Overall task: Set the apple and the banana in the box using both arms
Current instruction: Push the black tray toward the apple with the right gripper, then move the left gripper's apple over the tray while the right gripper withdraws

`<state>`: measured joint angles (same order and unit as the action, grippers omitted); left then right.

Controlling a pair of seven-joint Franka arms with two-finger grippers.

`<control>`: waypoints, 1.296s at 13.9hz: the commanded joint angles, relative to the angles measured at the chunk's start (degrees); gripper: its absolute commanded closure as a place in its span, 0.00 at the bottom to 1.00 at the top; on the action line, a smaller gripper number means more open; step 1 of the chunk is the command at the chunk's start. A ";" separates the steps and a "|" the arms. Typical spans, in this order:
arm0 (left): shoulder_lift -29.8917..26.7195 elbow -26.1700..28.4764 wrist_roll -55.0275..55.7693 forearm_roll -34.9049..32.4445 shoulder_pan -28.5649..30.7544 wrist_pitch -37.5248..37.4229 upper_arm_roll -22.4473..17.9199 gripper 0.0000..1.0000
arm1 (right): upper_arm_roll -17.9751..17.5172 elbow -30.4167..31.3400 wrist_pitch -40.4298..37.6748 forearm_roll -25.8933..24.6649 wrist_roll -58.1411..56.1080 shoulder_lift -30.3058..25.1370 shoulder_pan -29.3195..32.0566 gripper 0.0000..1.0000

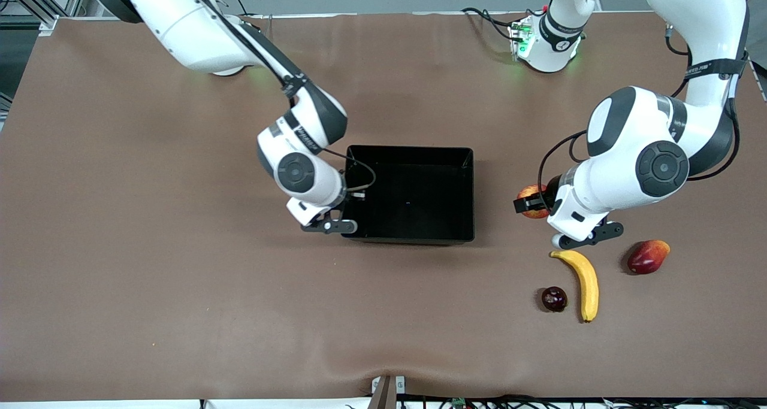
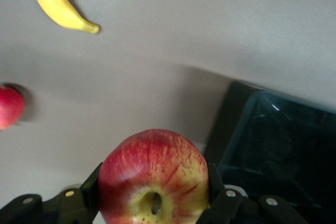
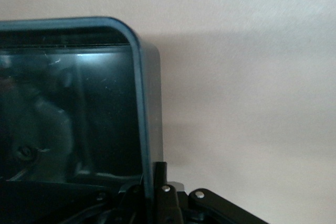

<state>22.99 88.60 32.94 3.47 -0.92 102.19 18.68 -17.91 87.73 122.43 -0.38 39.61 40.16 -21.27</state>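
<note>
My left gripper (image 1: pixel 530 203) is shut on the apple (image 1: pixel 531 197), which is red streaked with yellow. It is beside the black box (image 1: pixel 469 187), toward the left arm's end of the table. In the left wrist view the apple (image 2: pixel 153 174) fills the space between the fingers, stem dimple facing the camera. It is held clear of the table. The yellow banana (image 1: pixel 585 282) lies on the table nearer the front camera, and shows again as the banana (image 2: pixel 54 1) in that wrist view. My right gripper (image 1: pixel 349 208) is shut on the box's wall (image 3: pixel 138 82) at the right arm's end.
A red-orange oblong fruit (image 1: pixel 648 256) lies beside the banana toward the left arm's end. A dark red round fruit (image 1: pixel 554 299) sits next to the banana's lower part. Brown cloth covers the table (image 1: pixel 180 289). The box floor (image 1: pixel 413 199) is bare.
</note>
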 commanded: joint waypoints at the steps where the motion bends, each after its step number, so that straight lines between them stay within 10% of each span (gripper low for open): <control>1: 0.13 -0.79 3.96 1.98 0.13 -1.11 1.44 1.00 | 1.30 -0.72 1.49 -1.82 3.11 0.62 -1.93 0.94; 2: 0.48 -0.79 5.19 1.98 -0.39 -0.85 1.62 1.00 | 1.39 -0.72 1.49 -1.91 3.11 0.88 -2.11 0.65; 3: 1.09 -0.79 6.33 2.24 -1.44 -0.59 1.62 1.00 | 1.47 -0.72 1.58 -1.82 3.37 0.97 -2.11 0.08; 4: 1.88 -0.97 7.91 2.24 -2.24 -0.41 1.62 1.00 | 1.65 -0.81 1.41 -1.91 4.50 0.71 -1.94 0.00; 18: 16.29 -9.48 30.41 -2.23 -16.12 13.21 0.66 1.00 | 1.74 -0.55 -14.48 -0.86 -20.41 -21.07 20.11 0.00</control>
<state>36.00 82.70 60.31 3.55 -14.98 114.65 19.85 -15.18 85.01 110.36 -1.33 24.11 23.64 -4.52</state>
